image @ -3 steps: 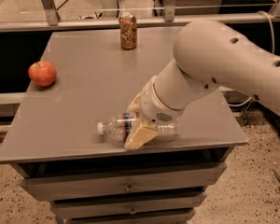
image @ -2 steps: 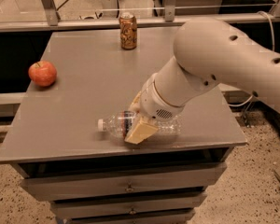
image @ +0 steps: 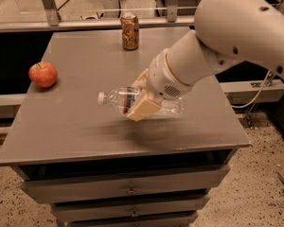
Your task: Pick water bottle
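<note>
The water bottle (image: 117, 98) is clear ribbed plastic with a small white cap pointing left and a red, white and blue label band. It lies sideways in the air above the grey cabinet top (image: 85, 126), with its shadow below it. My gripper (image: 141, 100) is shut on the water bottle around its middle; one cream finger (image: 143, 109) crosses the front of it. The bottle's right end shows past the wrist.
A red apple (image: 43, 74) sits at the left edge of the top. A brown-orange drink can (image: 130, 30) stands upright at the back middle. Drawers run below the front edge. My big white arm (image: 236, 27) comes in from the upper right.
The gripper has lifted the water bottle off the cabinet top; earlier the bottle lay on the surface in the fingers' grip, now it hangs above it.
</note>
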You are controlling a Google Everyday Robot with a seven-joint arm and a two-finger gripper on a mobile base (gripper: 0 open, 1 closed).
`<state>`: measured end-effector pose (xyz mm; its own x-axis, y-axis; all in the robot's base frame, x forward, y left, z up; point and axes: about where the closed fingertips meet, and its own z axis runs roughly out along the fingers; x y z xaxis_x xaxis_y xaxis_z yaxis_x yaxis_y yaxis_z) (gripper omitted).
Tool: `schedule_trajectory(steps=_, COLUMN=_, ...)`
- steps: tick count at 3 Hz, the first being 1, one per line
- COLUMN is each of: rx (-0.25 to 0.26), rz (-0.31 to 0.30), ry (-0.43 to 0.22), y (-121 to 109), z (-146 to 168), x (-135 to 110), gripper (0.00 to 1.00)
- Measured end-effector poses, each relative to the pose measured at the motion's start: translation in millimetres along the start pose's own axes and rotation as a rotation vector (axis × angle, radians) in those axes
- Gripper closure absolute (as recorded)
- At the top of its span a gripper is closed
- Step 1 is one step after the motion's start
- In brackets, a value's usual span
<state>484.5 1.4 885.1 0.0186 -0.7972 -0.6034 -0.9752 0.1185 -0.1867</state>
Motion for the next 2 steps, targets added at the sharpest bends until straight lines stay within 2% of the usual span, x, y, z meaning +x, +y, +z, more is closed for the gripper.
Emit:
schedule_trajectory(steps=1, rx=0.058, rz=0.034, ry=-0.143, y=-29.5, z=-32.6, x=-24.6, gripper=0.99)
schedule_trajectory(steps=2, rx=0.052, rz=0.028, ry=-0.129, y=-25.8, z=-28.8, x=-23.9, gripper=0.99)
